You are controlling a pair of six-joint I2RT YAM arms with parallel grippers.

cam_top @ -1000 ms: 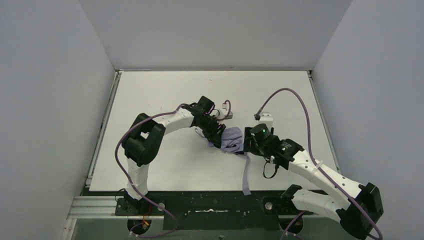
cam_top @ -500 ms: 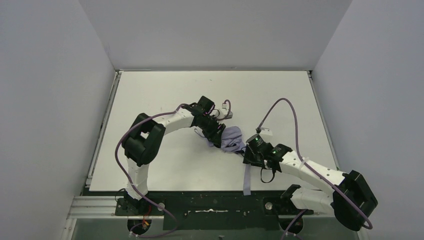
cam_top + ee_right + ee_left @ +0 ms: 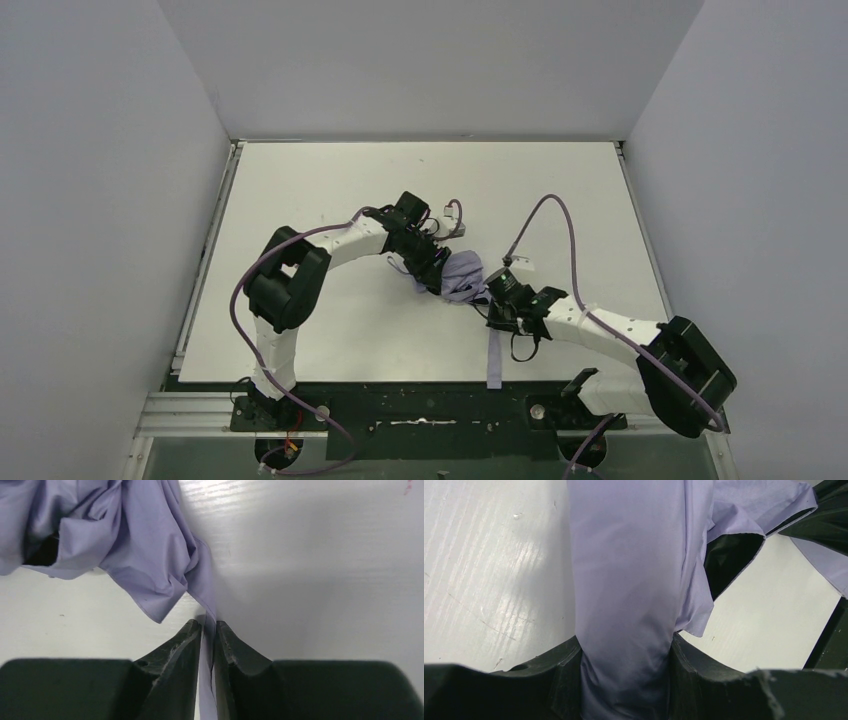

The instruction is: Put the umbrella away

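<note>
Nearest, the right jaws pinch the thin strap [image 3: 209, 607] that trails toward the tabletop's [image 3: 300, 180] near edge; beyond, mid-tabletop, the left jaws clamp the umbrella's [image 3: 462, 277] bunched canopy. A hard pull could slip the slick strap free, or strain it against that clamp

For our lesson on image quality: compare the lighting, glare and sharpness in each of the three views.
Top external: even soft light, only faint shadows on the table. Left wrist: streaky glare on its surface, umbrella fabric softly shaded, jaws nearly black. Right wrist: sheen at top, grey shadow right of the strap.
</note>
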